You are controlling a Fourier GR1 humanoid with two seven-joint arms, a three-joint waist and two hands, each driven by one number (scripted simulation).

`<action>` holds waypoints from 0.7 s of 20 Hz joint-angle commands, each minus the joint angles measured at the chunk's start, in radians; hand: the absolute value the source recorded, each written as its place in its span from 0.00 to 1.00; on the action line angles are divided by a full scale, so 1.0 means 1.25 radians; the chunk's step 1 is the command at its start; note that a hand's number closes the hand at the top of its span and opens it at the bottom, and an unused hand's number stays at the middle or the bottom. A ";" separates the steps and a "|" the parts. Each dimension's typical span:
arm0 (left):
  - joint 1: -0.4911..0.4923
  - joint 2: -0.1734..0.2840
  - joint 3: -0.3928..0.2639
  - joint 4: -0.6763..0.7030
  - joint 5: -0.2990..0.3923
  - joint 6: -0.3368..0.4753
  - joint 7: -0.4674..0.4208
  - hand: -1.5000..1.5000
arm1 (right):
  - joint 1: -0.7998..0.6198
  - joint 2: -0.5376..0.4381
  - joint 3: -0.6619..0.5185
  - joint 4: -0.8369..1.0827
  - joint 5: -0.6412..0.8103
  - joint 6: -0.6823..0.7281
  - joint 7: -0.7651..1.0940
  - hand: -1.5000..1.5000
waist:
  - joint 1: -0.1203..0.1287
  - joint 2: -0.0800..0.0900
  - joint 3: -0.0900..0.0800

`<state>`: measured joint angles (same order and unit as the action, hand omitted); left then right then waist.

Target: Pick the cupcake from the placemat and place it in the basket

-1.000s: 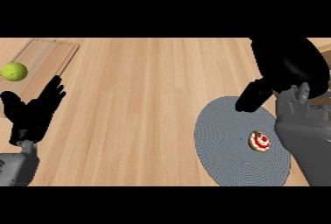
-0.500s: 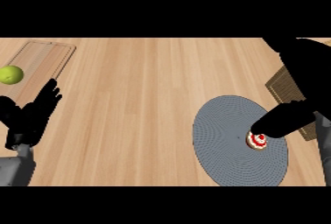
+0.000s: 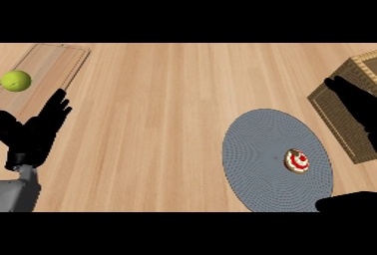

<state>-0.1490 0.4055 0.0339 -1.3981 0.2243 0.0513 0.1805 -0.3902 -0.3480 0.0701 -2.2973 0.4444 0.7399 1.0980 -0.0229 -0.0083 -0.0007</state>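
Observation:
A small cupcake (image 3: 297, 161) with white and red topping sits on the right part of the round grey placemat (image 3: 258, 149). To the right of the mat stands a wicker basket (image 3: 333, 122), cut by the picture's edge. My right hand (image 3: 355, 105) shows only in dark parts at the right edge: one part lies over the basket's near wall, another at the lower right corner past the mat. They are spread far apart and hold nothing; the cupcake stands free between them. My left hand (image 3: 35, 134) rests open at the far left, fingers up.
A wooden cutting board (image 3: 52, 69) lies at the back left with a green round fruit (image 3: 15, 80) on it. Bare wooden counter (image 3: 162, 109) stretches between the left hand and the placemat.
My right hand has drawn off the placemat toward the right edge, so the cupcake and more of the basket now show. The left hand has hardly moved.

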 commanded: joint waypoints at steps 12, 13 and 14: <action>-0.007 -0.014 0.021 -0.024 -0.013 -0.030 0.033 0.50 | 0.293 0.081 0.071 0.170 0.349 -0.365 -0.372 0.00 | 0.021 0.007 0.001; -0.063 -0.037 0.017 0.038 -0.041 -0.010 0.012 0.50 | 0.271 0.061 0.029 0.217 0.332 -0.349 -0.389 0.00 | 0.017 0.008 0.001; -0.025 -0.018 0.026 -0.052 -0.021 -0.021 0.072 0.50 | 0.245 0.076 0.055 0.239 0.362 -0.345 -0.365 0.00 | 0.022 0.007 0.001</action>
<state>-0.1896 0.3800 0.0534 -1.4044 0.1968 0.0314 0.2187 -0.0704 -0.2751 0.1339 -2.1195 0.8358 0.3781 0.6941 0.0000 0.0003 0.0008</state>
